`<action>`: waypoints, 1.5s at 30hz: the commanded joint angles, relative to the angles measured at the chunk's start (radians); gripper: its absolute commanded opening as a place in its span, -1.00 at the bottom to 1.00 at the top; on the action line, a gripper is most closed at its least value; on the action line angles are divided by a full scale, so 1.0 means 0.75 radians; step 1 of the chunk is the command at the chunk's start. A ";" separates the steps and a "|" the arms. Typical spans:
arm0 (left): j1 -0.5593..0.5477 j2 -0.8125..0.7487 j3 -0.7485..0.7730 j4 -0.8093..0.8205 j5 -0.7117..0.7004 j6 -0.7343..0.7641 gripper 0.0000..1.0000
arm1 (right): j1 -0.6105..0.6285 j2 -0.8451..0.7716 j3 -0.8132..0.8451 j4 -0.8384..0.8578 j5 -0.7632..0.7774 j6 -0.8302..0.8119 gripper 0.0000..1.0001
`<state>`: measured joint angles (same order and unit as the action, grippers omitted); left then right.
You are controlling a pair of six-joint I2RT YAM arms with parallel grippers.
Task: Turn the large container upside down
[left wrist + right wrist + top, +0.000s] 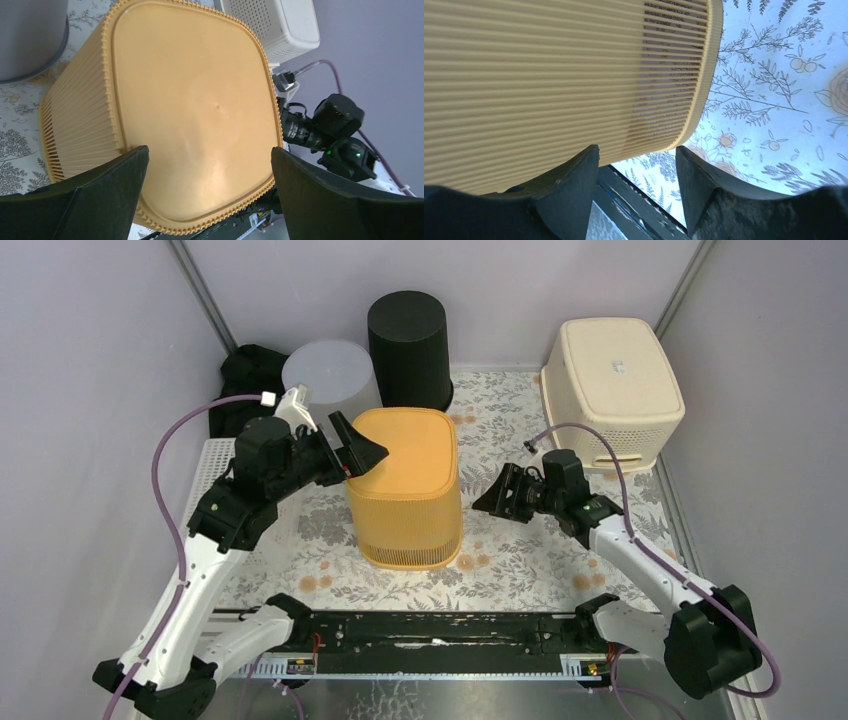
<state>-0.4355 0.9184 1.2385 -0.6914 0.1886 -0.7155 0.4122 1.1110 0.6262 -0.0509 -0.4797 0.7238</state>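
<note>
On the floral cloth [520, 550] the orange container [405, 485] stands central, seemingly rim down, with the left gripper [355, 440] spread wide over its top left edge and the right gripper [492, 495] part-open just right, holding nothing, so a careless sweep from either could topple it.

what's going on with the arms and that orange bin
Two robot arms flank an orange ribbed plastic container on the flowered tablecloth. It stands closed base up, rim down on the cloth. The left gripper hovers wide open at its top left corner. The right gripper is open beside its right wall, apart from it. Neither holds anything.
</note>
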 commanded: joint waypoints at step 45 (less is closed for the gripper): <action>-0.027 0.003 0.556 -0.510 -0.330 0.111 1.00 | 1.398 1.041 1.309 -0.733 0.777 -0.739 0.29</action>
<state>-0.4519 0.9157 1.6230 -1.0561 -0.0299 -0.6559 1.4822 1.8126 1.5024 -0.5892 0.1104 0.2687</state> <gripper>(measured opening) 0.999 0.644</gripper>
